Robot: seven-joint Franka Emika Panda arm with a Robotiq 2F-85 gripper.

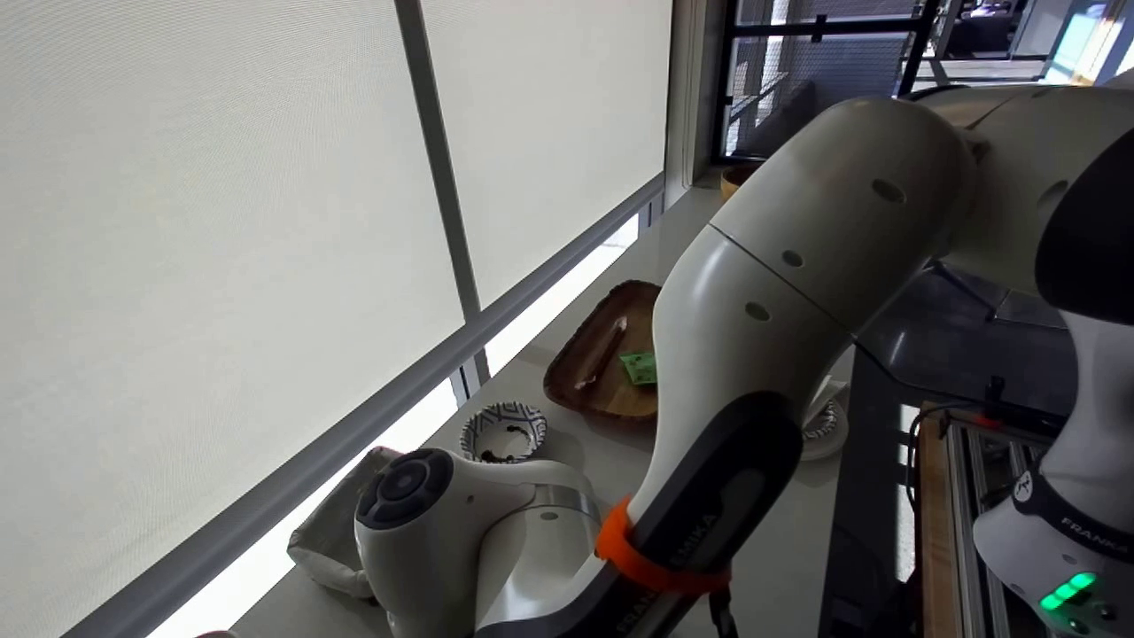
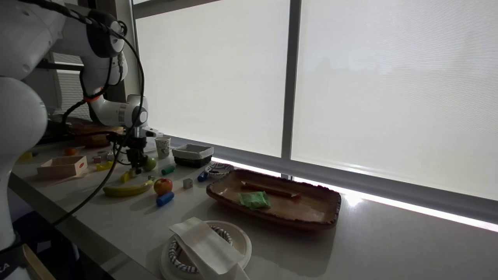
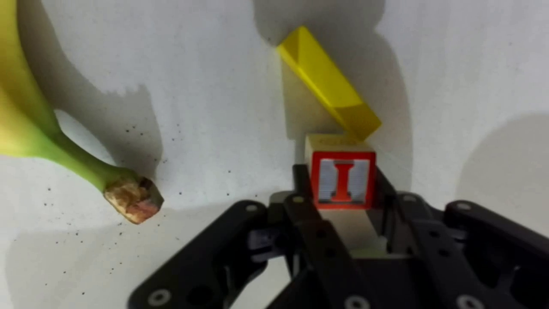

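My gripper [image 3: 342, 189] has its fingers closed on two sides of a wooden letter block [image 3: 343, 180] with a red frame and a red "I". A yellow faceted block [image 3: 330, 81] lies on the table just ahead of it; their edges overlap in the wrist view. The stem of a banana [image 3: 25, 116] is to the left. In an exterior view my gripper [image 2: 137, 159] is low over the table, close to a green apple [image 2: 149, 164], the yellow block [image 2: 125, 177] and the banana [image 2: 128, 189]. In the remaining exterior view the gripper is out of frame.
A red apple [image 2: 163, 186], blue cylinder [image 2: 165, 198], green cylinder [image 2: 168, 170] and small cube [image 2: 188, 183] lie nearby. A wooden box [image 2: 62, 167], paper cup [image 2: 163, 147], lined basket [image 2: 193, 155], patterned bowl [image 2: 218, 170], wooden tray [image 2: 311, 210] and plates [image 2: 245, 243] stand around.
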